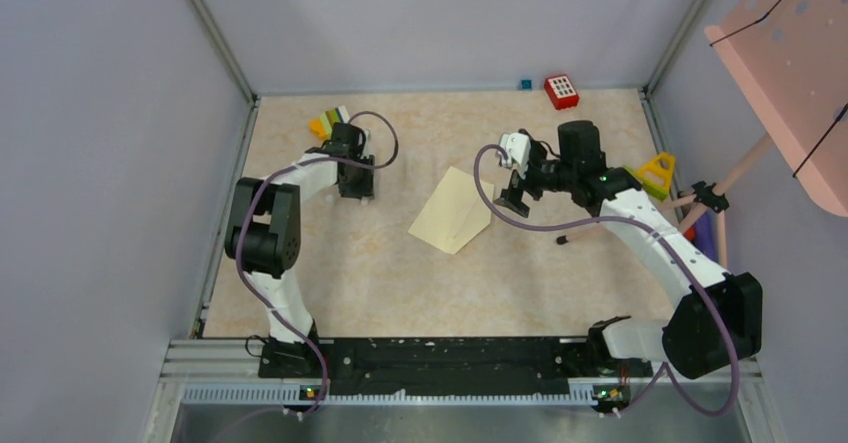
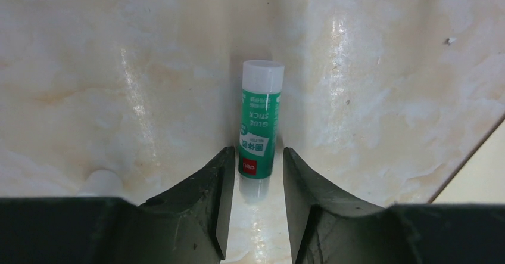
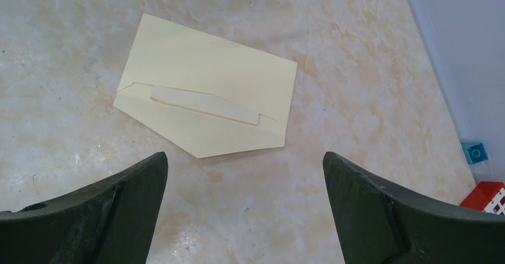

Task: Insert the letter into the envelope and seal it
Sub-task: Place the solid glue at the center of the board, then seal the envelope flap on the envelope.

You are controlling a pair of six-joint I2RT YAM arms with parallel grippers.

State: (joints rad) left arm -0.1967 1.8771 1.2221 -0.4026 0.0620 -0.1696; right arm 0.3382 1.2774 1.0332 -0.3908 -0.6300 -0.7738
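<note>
**While the envelope lies flap-open, neither pincer holds anything**

Top view: As seen from above, the envelope (image 1: 452, 211) lies flat near the middle of the table (image 1: 400, 283), between my two arms. My left pincer (image 1: 356, 181) points down at the far left, well apart from it. My right pincer (image 1: 515, 201) hangs just beside its right edge.

Left wrist: a green glue stick (image 2: 259, 124) sits with its base between my left pincer (image 2: 257, 152) tips, white cap away from me. A thin gap shows on each side, so the fingers are spread and not clamped.

Right wrist: my right pincer (image 3: 244, 160) is spread wide, empty, above the table. The envelope (image 3: 208, 79) is ahead, its pointed flap (image 3: 205, 136) folded out towards me. A narrow pale strip (image 3: 205, 104) runs along the mouth; gum band or letter edge, cannot tell.

Handling, my estimate: thin paper, very light, limp, likely to skate on this glossy top. Pressed flat, it offers no edge to pinch from above. The flap point looks the best hold; pin the body with the other arm.
</note>
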